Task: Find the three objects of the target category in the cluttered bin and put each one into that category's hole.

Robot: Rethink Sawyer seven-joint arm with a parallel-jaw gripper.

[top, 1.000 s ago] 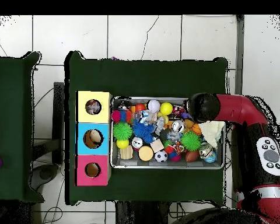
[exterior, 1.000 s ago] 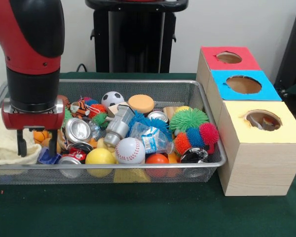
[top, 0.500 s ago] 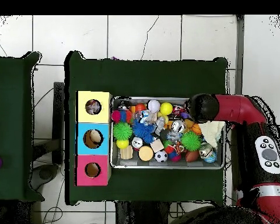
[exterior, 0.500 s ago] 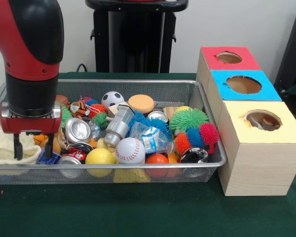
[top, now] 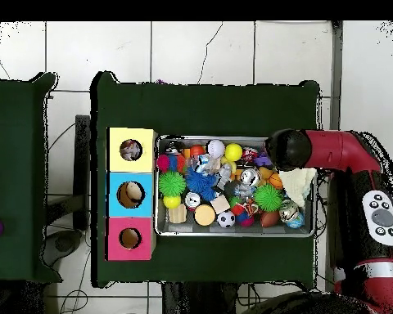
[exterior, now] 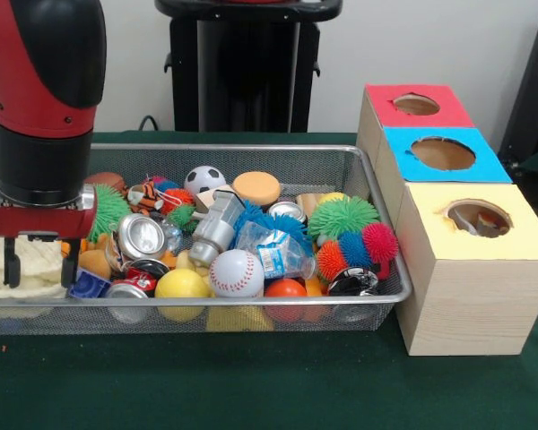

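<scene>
Green cloth covers the bench [exterior: 251, 385], and a wire bin [exterior: 206, 309] full of balls, cans and toys is set on it. Beside the bin, three wooden boxes [exterior: 457, 224] are lined up, with holes in red, blue and yellow tops. The claw [exterior: 38, 269] is held open over a pale cloth [exterior: 22, 278] at the bin's end, gripping nothing.

At the upper left of the front frame I saw my arm [exterior: 43, 98] as a thick red shell over a black cylindrical wrist, ending in a red band with a grey rim. The end effector [exterior: 38, 269] carried two slim black fingers [exterior: 11, 266]. Overhead, a grey button pad sat on the red link at right.
</scene>
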